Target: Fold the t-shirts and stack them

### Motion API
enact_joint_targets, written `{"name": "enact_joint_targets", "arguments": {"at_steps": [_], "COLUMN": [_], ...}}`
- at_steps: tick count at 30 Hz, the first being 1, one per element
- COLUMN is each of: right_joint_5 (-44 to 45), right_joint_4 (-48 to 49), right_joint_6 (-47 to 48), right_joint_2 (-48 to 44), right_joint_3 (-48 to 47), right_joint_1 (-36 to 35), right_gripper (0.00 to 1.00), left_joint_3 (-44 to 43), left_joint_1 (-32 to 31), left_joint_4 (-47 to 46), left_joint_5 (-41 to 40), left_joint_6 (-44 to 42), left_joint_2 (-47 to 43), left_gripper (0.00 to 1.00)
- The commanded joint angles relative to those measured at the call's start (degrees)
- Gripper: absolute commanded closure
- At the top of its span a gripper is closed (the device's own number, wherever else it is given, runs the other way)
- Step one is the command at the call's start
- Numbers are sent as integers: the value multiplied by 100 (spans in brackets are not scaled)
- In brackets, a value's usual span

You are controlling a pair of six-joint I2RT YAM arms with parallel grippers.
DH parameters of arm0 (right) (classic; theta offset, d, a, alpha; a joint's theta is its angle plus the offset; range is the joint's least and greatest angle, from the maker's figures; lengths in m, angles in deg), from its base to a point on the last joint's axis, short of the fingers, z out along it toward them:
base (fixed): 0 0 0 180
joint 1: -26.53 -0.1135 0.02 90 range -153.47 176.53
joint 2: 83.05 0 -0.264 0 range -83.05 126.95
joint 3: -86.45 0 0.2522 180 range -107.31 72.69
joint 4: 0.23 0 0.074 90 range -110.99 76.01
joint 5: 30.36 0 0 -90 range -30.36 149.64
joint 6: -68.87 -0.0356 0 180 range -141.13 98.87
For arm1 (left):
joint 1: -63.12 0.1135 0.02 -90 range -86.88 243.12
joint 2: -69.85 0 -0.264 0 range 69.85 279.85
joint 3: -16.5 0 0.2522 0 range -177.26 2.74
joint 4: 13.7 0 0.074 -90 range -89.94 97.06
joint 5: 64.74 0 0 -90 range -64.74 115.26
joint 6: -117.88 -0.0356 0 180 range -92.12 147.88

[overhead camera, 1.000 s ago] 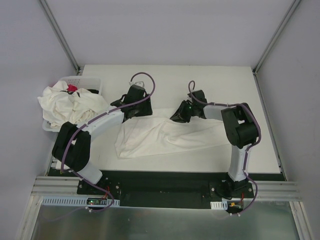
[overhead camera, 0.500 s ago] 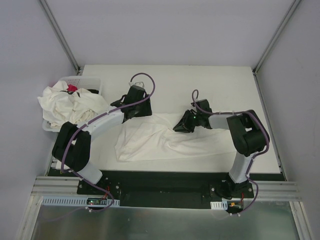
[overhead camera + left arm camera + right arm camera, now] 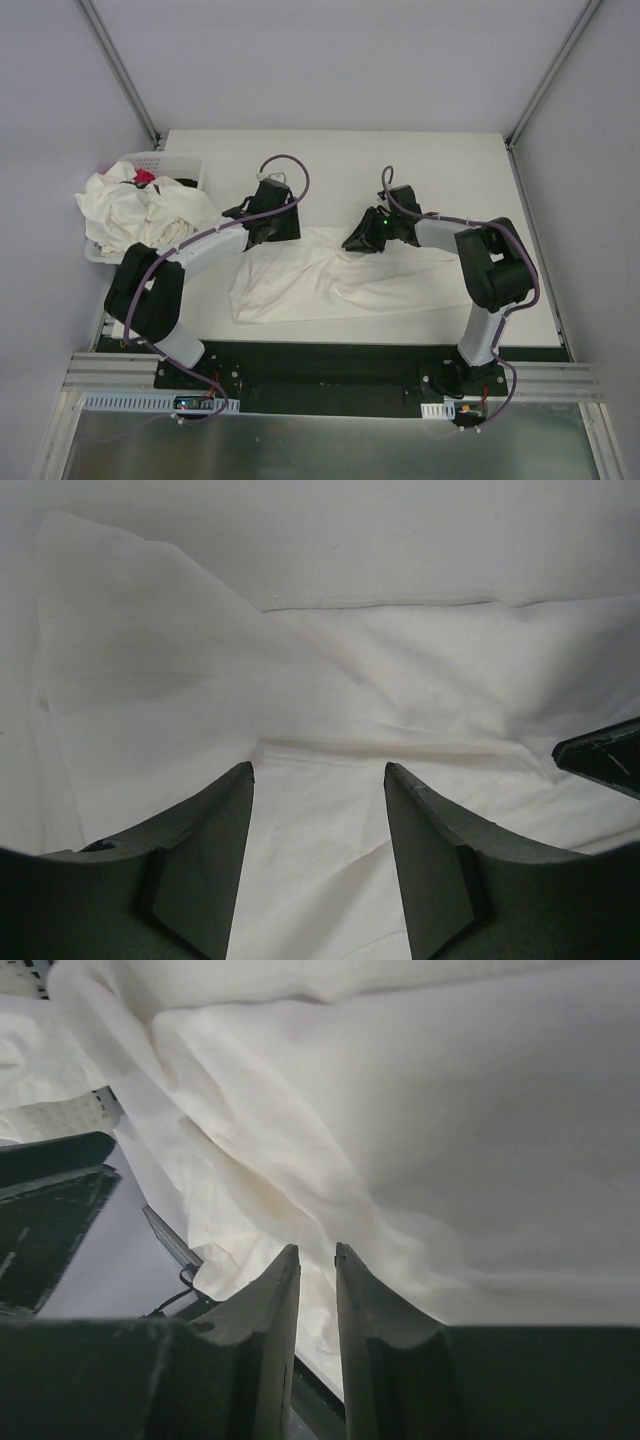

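The t-shirt (image 3: 330, 280) lying on the surface (image 3: 450, 170) is thin, soft and light (it flops and wrinkles), so hold it by an edge or corner. The left gripper (image 3: 319, 772) is spread above it, empty; the right gripper (image 3: 317, 1250) is nearly shut, holding nothing. One shirt lies out, and a heap of shirts (image 3: 135, 210) on one basket (image 3: 165, 160) is too tangled to count.

- Beyond the spread t-shirt (image 3: 300, 285), bare table (image 3: 420, 165) runs open to the back wall, the widest way in.
- At its far edge, the left gripper (image 3: 272, 236) and right gripper (image 3: 354, 243) stand well apart, with an open gap between them.
- Left of it, a basket (image 3: 168, 160) heaped with more t-shirts (image 3: 130, 210) blocks the table's side.
- Over its left corner the left arm (image 3: 205, 245) crosses; at its right end the right arm (image 3: 490, 265) rises.
- Right of it lies a bare strip of table.
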Motion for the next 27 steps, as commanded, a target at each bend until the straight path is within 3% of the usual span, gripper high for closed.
{"name": "enact_joint_targets", "arguments": {"at_steps": [1,27], "right_joint_5": [-25,-289], "right_joint_4": [-139,-166], "right_joint_6": [75,-197], "right_joint_2": [96,1221], "right_joint_3": [-520,-1760], "right_joint_1": [-53,-501], "right_gripper": [76,76], "left_joint_3": [-3,-636], "left_joint_1": [-52,-52], "left_joint_4": [-225,-348], "left_joint_5": [-256,-318], "left_joint_6": [-41,-102], "left_joint_2": [76,973], "left_gripper": [46,47]}}
